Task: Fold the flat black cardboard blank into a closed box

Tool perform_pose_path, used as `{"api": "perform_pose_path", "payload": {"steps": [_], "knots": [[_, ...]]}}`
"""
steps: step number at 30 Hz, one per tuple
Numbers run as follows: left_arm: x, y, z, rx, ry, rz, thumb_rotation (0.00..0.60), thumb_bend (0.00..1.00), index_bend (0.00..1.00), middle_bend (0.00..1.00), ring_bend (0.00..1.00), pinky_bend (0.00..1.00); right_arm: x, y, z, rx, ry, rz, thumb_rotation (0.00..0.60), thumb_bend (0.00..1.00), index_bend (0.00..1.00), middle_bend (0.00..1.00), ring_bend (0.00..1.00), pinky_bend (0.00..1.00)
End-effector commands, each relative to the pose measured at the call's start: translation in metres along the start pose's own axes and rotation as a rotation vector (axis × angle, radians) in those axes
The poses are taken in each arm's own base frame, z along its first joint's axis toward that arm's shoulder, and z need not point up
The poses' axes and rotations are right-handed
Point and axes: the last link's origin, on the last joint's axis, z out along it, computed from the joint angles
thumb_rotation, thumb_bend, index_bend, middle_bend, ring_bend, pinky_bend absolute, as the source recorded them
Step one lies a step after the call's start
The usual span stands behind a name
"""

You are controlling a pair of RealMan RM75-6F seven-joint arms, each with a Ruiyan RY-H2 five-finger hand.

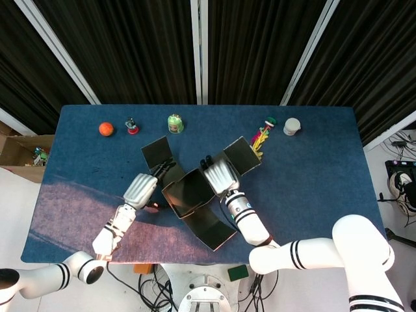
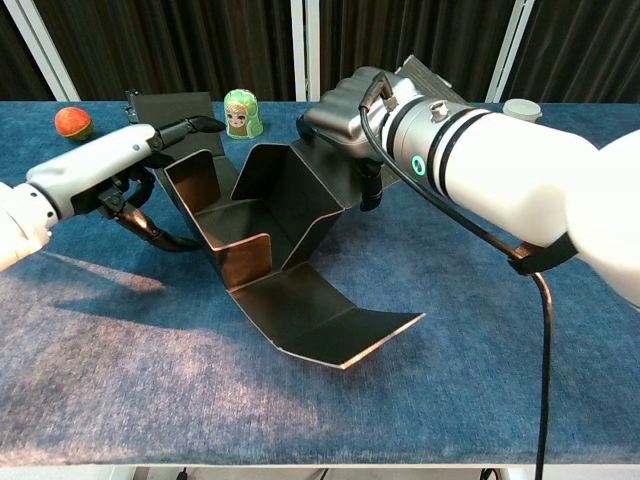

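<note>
Blue bench (image 1: 312,169), mid-table: the cardboard blank (image 2: 290,215) is standing half-folded. Left hand (image 2: 110,170) is pressing its left wall, right hand (image 2: 345,110) gripping the right. Looking light, stiff, springy; creases are best.

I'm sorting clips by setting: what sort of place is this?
Probably a robot lab or test cell: a blue-covered table before black curtains, with loose cables on the floor and small props like an orange ball.

White arms (black-banded wrists), silver hands
</note>
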Motion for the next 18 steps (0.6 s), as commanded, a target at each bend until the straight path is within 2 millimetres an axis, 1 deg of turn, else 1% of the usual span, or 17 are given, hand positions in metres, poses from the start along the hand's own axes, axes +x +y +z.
{"api": "perform_pose_path", "payload": {"steps": [1,11,18], "knots": [[0.002,0.001,0.003,-0.004,-0.041,-0.019,0.6,0.03,0.0,0.0,0.49,0.8,0.004,0.001,-0.001,0.025,0.022,-0.058,0.6,0.3,0.46,0.31,0.69,1.0],[0.003,-0.006,0.011,0.052,-0.163,-0.173,0.6,0.03,0.0,0.0,0.49,0.8,0.01,0.001,-0.002,0.113,0.069,-0.188,0.6,0.3,0.46,0.33,0.69,1.0],[-0.001,-0.011,0.014,0.083,-0.202,-0.239,0.6,0.03,0.0,0.0,0.49,0.8,0.009,-0.002,-0.004,0.165,0.105,-0.255,0.6,0.3,0.46,0.33,0.69,1.0]]}}
